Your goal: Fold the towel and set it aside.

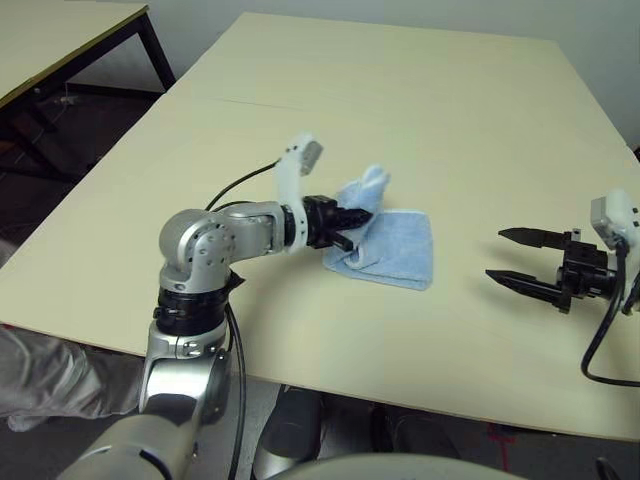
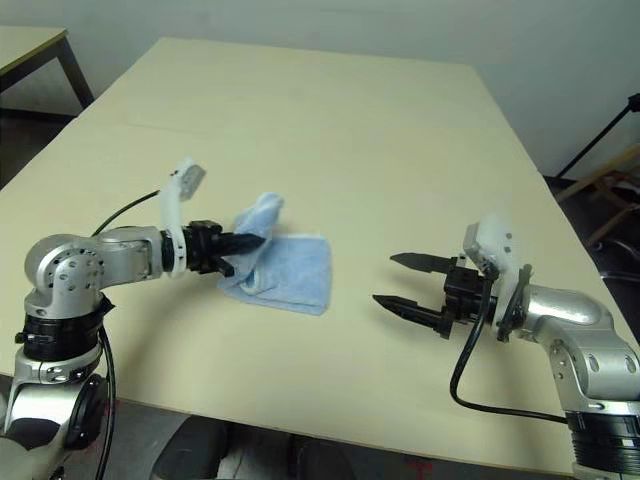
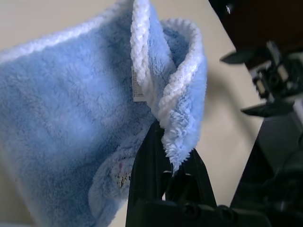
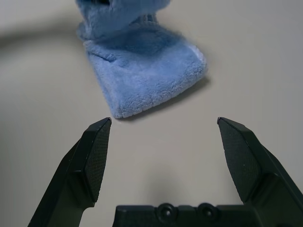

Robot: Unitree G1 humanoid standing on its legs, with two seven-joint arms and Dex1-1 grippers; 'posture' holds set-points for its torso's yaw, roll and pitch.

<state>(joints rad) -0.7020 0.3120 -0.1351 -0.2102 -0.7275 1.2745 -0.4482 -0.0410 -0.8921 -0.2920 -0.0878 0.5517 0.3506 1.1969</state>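
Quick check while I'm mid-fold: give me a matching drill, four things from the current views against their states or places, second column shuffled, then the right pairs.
Column one:
1. left end effector
2. right end effector
3. towel
4. second table

Column two:
A. open, holding nothing, apart from the cloth
B. at the far left, across a gap from the work table
C. shut on a raised edge of the cloth
D. mostly lying on the work table, one edge lifted

Pairs: 1-C, 2-A, 3-D, 4-B
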